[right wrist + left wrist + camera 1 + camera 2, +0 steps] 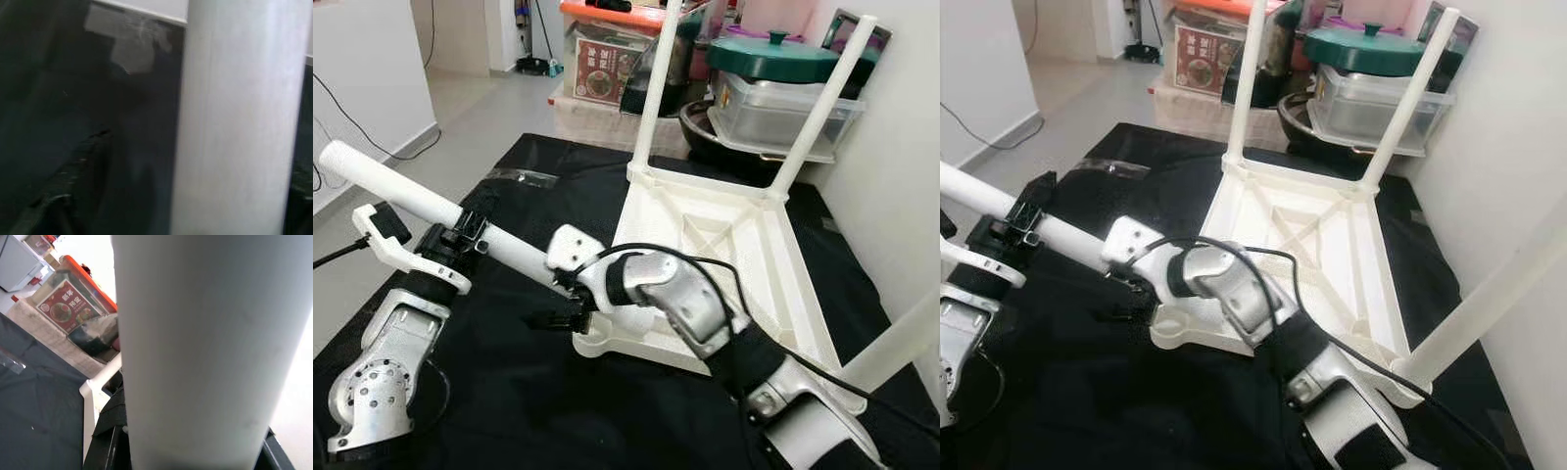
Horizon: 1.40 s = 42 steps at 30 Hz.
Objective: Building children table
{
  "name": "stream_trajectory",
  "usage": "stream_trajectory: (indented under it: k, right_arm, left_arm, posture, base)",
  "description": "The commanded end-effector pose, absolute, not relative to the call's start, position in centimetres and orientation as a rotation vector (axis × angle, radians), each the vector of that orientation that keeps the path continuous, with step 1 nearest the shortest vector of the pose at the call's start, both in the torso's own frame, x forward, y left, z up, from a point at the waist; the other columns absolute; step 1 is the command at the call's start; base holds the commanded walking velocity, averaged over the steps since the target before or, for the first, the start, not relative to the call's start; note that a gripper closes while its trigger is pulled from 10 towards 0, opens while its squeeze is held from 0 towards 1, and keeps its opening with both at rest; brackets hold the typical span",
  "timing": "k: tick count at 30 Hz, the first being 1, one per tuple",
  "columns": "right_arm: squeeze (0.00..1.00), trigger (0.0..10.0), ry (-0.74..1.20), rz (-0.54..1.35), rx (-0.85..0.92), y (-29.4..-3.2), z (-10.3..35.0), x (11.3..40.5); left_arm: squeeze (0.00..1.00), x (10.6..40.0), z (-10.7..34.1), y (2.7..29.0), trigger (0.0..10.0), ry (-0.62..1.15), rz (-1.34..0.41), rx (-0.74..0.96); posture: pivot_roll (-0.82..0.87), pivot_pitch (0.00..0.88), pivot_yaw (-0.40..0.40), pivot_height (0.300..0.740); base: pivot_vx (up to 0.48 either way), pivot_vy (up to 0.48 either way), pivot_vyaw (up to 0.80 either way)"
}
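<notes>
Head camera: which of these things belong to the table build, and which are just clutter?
For the job:
- loose white leg, held by left tool
- upside-down white tabletop with three legs already in
- empty corner socket
- black mat

Clutter:
- green-lidded pot
- clear plastic tub
- printed box

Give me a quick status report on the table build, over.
Left hand holding the loose white leg mid-shaft, right hand open around its lower end. Upturned tabletop carries three legs. Near-left corner socket open, unobstructed.
</notes>
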State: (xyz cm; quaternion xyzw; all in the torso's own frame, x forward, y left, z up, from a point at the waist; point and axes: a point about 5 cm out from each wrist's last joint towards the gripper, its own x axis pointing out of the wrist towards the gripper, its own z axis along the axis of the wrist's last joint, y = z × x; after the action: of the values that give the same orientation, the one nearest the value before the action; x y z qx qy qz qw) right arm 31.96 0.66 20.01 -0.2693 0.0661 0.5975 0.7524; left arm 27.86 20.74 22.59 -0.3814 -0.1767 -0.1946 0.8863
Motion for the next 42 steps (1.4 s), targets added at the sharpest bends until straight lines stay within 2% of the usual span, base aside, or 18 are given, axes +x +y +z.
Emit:
stream_trajectory:
  k: [1,21,22,23,24,25,26,27,30,38,39,41,42]
  right_arm:
    - [0.0,0.0,0.148,1.37,-0.644,1.6,19.5,31.3]
    - [0.0,0.0,0.25,1.337,-0.593,-0.8,19.3,32.3]
    - [0.0,0.0,0.254,1.334,-0.585,-1.0,19.3,32.4]
    - [0.0,0.0,0.26,1.327,-0.572,-1.3,19.3,32.5]
    - [0.0,0.0,0.26,1.327,-0.572,-1.3,19.3,32.5]
    - [0.0,0.0,0.262,1.321,-0.559,-1.5,19.4,32.5]
    - [0.0,0.0,0.262,1.321,-0.559,-1.5,19.4,32.5]
    - [0.0,0.0,0.264,1.312,-0.544,-1.8,19.5,32.6]
    - [0.0,0.0,0.262,1.293,-0.518,-2.3,19.8,32.9]
    - [0.0,0.0,0.229,1.186,-0.411,-5.3,22.6,34.8]
    - [0.0,0.0,0.222,1.164,-0.398,-6.0,23.1,35.1]
    - [0.0,0.0,0.217,1.151,-0.39,-6.4,23.4,35.3]
    - [0.0,0.0,0.213,1.135,-0.382,-7.0,23.8,35.5]
  left_arm:
    - [0.0,28.1,22.9,19.9,0.0,-0.37,-0.438,-0.789]
    - [0.0,28.0,22.7,18.6,0.0,-0.355,-0.491,-0.772]
    - [0.0,28.0,22.7,18.6,0.2,-0.352,-0.5,-0.777]
    - [0.0,27.9,22.6,18.5,10.0,-0.351,-0.499,-0.752]
    - [0.0,27.9,22.6,18.5,10.0,-0.351,-0.499,-0.752]
    - [0.27,27.8,22.7,18.7,10.0,-0.365,-0.486,-0.729]
    - [0.27,27.8,22.7,18.7,10.0,-0.365,-0.486,-0.729]
    - [1.0,27.8,22.8,19.1,10.0,-0.393,-0.454,-0.729]
    - [1.0,27.8,23.2,19.8,10.0,-0.433,-0.417,-0.746]
    - [1.0,26.8,24.5,20.1,10.0,-0.456,-0.479,-0.77]
    - [0.33,26.7,24.7,20.1,10.0,-0.46,-0.495,-0.775]
    - [0.33,26.6,24.9,20.2,10.0,-0.463,-0.508,-0.778]
    - [0.0,26.4,24.9,20.2,10.0,-0.464,-0.521,-0.775]
  posture:
    - [0.14,0.0,-0.13,0.74]
    - [0.1,0.0,-0.127,0.74]
    - [0.1,0.0,-0.13,0.74]
    - [0.11,0.0,-0.133,0.74]
    - [0.11,0.0,-0.133,0.74]
    - [0.11,0.0,-0.135,0.74]
    - [0.11,0.0,-0.135,0.74]
    - [0.11,0.0,-0.135,0.74]
    - [0.11,0.0,-0.136,0.74]
    - [0.11,0.0,-0.14,0.74]
    - [0.11,0.0,-0.138,0.74]
    - [0.11,0.0,-0.138,0.74]
    - [0.11,0.0,-0.138,0.74]
  base:
    - [0.0,0.0,0.0]
    - [0.0,0.0,0.0]
    - [0.0,0.0,0.0]
    - [0.0,0.0,0.0]
    - [0.0,0.0,0.0]
    - [0.0,0.0,0.0]
    - [0.0,0.0,0.0]
    - [0.0,0.0,0.0]
    - [0.0,0.0,0.0]
    - [0.0,0.0,0.0]
    - [0.0,0.0,0.0]
    - [0.0,0.0,0.0]
    - [0.0,0.0,0.0]
